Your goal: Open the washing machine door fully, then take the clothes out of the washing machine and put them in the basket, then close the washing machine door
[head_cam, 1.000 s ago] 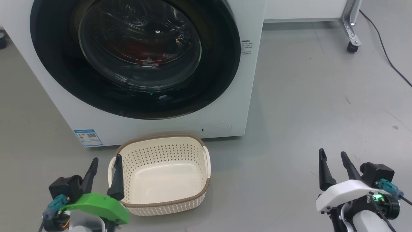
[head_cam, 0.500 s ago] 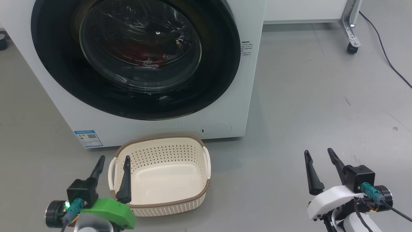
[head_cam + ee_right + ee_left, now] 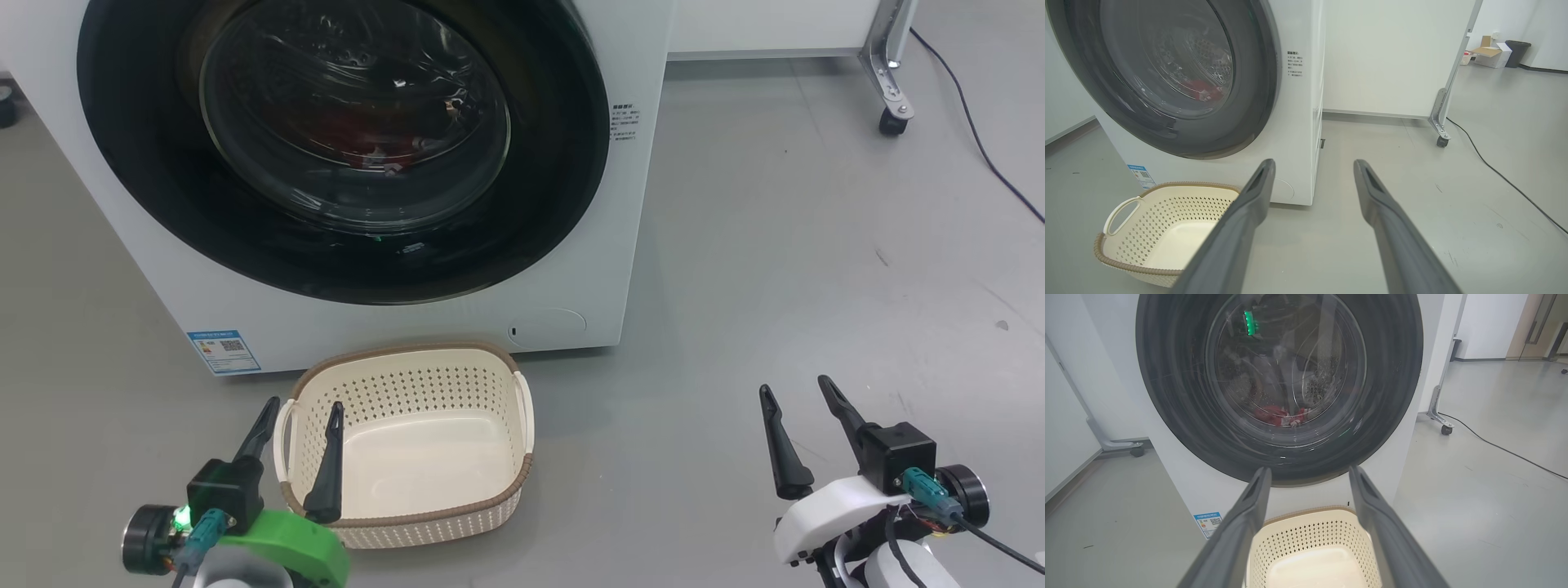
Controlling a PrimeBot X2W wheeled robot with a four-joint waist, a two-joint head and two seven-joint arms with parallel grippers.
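My left gripper (image 3: 304,403) hangs low at the near left corner of the basket (image 3: 424,384), its fingers spread wide and holding nothing. In the head view one finger lies outside the basket's white left handle (image 3: 282,433) and the other crosses the brown rim, and I cannot tell whether either one touches it. My right gripper (image 3: 794,385) is well off to the right over the grey floor (image 3: 775,245), fingers likewise wide apart and gripping nothing, pointing past the right front corner of the washing machine (image 3: 326,322). The washing machine door (image 3: 355,114) sits shut, its glossy black rim flat against the white front. Through its bulging glass I see the clothes (image 3: 1271,413), a red heap with bits of white, lying low in the perforated drum. The basket stands on the floor just in front of the machine, below the door, between the blue label (image 3: 224,349) and the round flap (image 3: 547,321), and its pale bottom shows in full. Further right, a metal leg on a caster (image 3: 891,122) stands beside a dark cable (image 3: 980,147) trailing across the floor.
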